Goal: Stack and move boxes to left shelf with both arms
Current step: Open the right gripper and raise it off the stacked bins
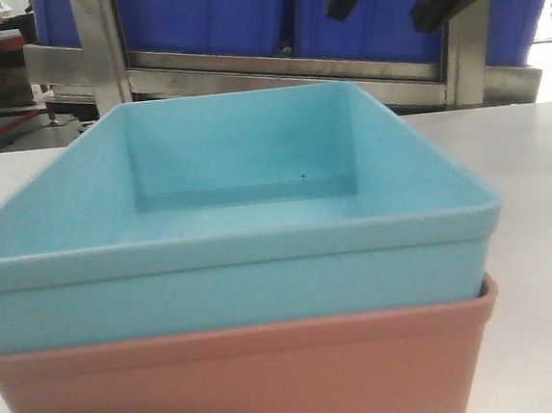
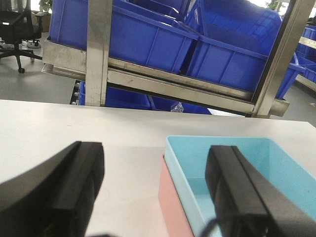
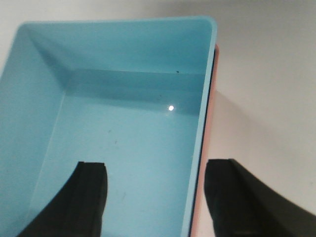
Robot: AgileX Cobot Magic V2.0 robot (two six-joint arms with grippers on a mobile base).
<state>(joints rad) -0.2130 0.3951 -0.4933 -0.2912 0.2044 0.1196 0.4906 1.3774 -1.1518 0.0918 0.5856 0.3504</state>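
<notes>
The blue box (image 1: 233, 268) is nesting in the pink box (image 1: 243, 378); my left gripper (image 2: 154, 158) is gaping at nine o'clock, right gripper (image 3: 155, 170) at three.

front view: low at bench (image 1: 540, 241) near edge, facing far edge, tight on blue tub (image 1: 244, 171) | left wrist: over tub's left side, facing rack (image 2: 98, 49) | right wrist: steeply down, right rim | shared: blue tub
</notes>
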